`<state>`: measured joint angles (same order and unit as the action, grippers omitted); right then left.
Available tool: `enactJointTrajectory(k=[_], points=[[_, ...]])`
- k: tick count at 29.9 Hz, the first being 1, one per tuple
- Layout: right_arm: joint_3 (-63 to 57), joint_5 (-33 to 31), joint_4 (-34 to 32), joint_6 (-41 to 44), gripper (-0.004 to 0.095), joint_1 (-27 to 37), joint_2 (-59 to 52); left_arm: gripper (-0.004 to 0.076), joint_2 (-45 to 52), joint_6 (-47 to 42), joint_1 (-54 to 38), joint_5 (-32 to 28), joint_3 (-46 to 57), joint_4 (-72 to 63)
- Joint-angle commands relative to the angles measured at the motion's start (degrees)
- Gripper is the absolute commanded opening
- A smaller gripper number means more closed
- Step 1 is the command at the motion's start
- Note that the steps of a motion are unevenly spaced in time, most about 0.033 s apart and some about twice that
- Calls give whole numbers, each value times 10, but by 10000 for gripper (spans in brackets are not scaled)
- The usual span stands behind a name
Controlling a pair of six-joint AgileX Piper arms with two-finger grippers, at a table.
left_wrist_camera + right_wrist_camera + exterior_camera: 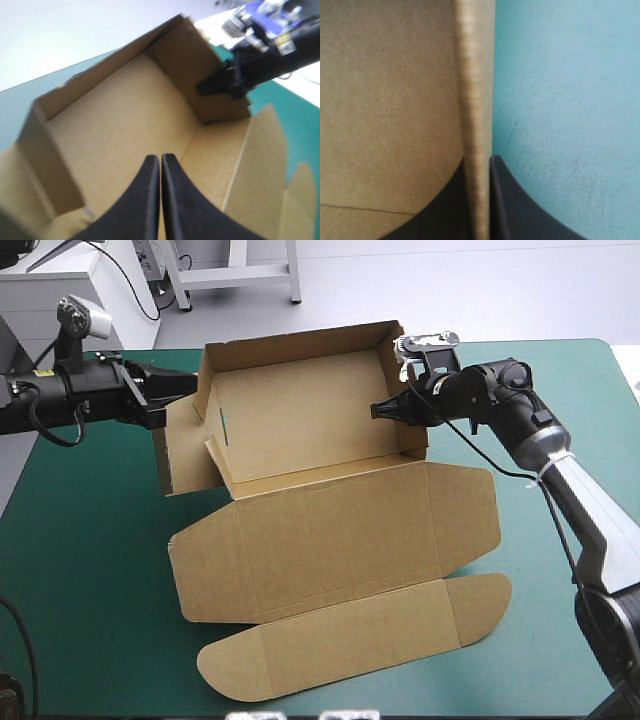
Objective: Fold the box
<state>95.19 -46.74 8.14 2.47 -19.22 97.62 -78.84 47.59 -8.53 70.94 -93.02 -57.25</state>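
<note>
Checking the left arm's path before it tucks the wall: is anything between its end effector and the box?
Nothing visible. The left end effector, shut, points straight into the box, whose inside is bare. The right end effector grips the opposite wall.

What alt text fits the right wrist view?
The broad black right pincer is shut on a wall's edge of the brown cardboard box. Brown board lies to one side of that edge, the teal-green table cover to the other.
</note>
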Motion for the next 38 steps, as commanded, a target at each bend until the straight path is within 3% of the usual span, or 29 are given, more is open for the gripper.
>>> enactJointTrajectory(k=[1,4,8,12,16,28,33,38], points=[[22,31,10,0,-18,8,-31,-8,36,-110,-1,-49,-61,160],[22,16,41,-25,-18,30,-31,-8,55,-191,-1,-90,-63,291],[22,-30,181,-118,-20,95,-31,-8,62,-226,-1,-72,-62,416],[22,-93,267,-188,-20,149,-34,-8,52,-243,-1,-65,-49,449],[22,-122,260,-200,-18,167,-40,-8,36,-243,-1,-87,-14,401],[22,-100,261,-193,-16,167,-66,-8,-46,-234,-1,-86,60,98],[22,-78,255,-189,-16,155,-66,-8,-71,-157,14,-57,76,-80],[22,-49,216,-158,-12,129,-66,-8,-74,-135,32,-43,76,-136]])
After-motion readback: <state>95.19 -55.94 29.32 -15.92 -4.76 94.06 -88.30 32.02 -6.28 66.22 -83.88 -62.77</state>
